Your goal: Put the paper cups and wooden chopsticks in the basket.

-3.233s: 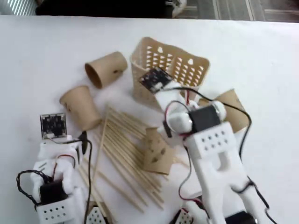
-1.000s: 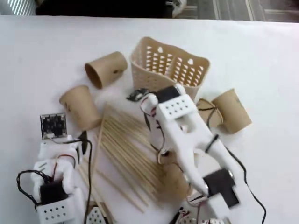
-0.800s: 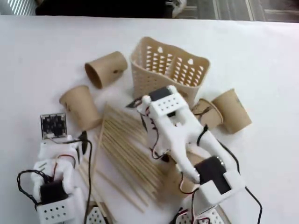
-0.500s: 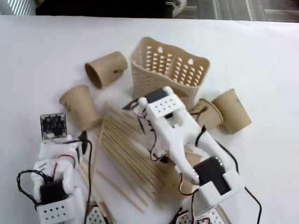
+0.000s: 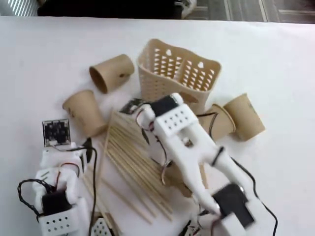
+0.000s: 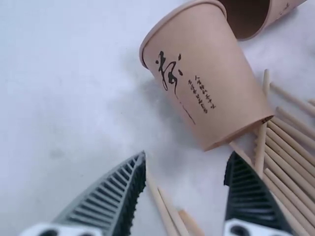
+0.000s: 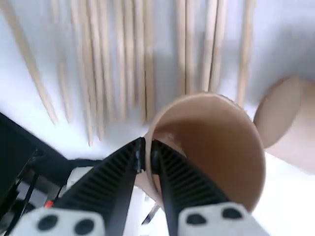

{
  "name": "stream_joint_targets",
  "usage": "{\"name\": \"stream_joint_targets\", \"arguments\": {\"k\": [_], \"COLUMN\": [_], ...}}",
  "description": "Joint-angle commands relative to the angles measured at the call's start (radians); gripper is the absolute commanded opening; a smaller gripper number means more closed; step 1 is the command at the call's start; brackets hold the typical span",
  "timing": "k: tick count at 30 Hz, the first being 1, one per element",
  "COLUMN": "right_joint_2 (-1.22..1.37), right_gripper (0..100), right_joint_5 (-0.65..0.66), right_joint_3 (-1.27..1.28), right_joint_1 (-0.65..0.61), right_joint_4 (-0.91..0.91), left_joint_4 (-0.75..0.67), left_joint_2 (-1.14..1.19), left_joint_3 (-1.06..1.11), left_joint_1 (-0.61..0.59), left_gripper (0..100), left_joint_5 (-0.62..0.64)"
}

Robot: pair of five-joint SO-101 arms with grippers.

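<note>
The tan slotted basket (image 5: 178, 69) stands at the back of the table. Wooden chopsticks (image 5: 129, 157) lie in a loose pile in front of it. My right gripper (image 7: 147, 147) is shut on the rim of a paper cup (image 7: 216, 142), held above the chopsticks (image 7: 123, 59); in the high view this cup (image 5: 174, 177) is mostly hidden under the right arm (image 5: 177, 128). My left gripper (image 6: 187, 172) is open and empty, just short of a paper cup (image 6: 206, 93) lying on its side. The left arm (image 5: 56, 191) sits at the front left.
Two cups (image 5: 112, 72) (image 5: 84, 112) lie left of the basket. Two more (image 5: 219, 120) (image 5: 244, 117) lie at its right. Some chopsticks (image 6: 275, 147) touch the cup before the left gripper, and another cup (image 6: 246, 14) lies behind it.
The right arm drew back from the basket and took the cup off the chopstick pile. Over the last second its wrist shifted left. The left arm has not moved.
</note>
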Motion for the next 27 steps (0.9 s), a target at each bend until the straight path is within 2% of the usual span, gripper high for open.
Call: {"name": "stream_joint_targets", "arguments": {"k": [1,5,9,11,14,21,27], "right_joint_2": [-0.211,-0.43,-0.615,-0.668,-0.682,-0.679,-0.613], "right_gripper": [1.8,1.8,1.8,1.8,1.8,1.8,1.8], "right_joint_5": [0.003,0.003,0.003,0.006,0.081,0.276,0.39], "right_joint_3": [-0.012,-0.054,-0.198,-0.292,-0.434,-0.522,-0.379], "right_joint_1": [-0.042,-0.104,-0.156,-0.176,-0.166,0.065,0.211], "right_joint_4": [0.016,0.015,0.012,0.008,0.008,-0.183,-0.414], "left_joint_4": [-0.02,-0.021,-0.021,-0.021,-0.021,-0.021,-0.021], "left_joint_2": [0.008,0.008,0.008,0.008,0.008,0.008,0.008], "left_joint_3": [-0.008,-0.008,-0.008,-0.008,-0.008,-0.008,-0.008], "left_joint_1": [-0.01,-0.01,-0.01,-0.01,-0.01,-0.01,-0.01], "left_gripper": [27,27,27,27,27,27,27], "left_joint_5": [-0.009,-0.009,-0.009,-0.009,-0.009,-0.009,-0.009]}}
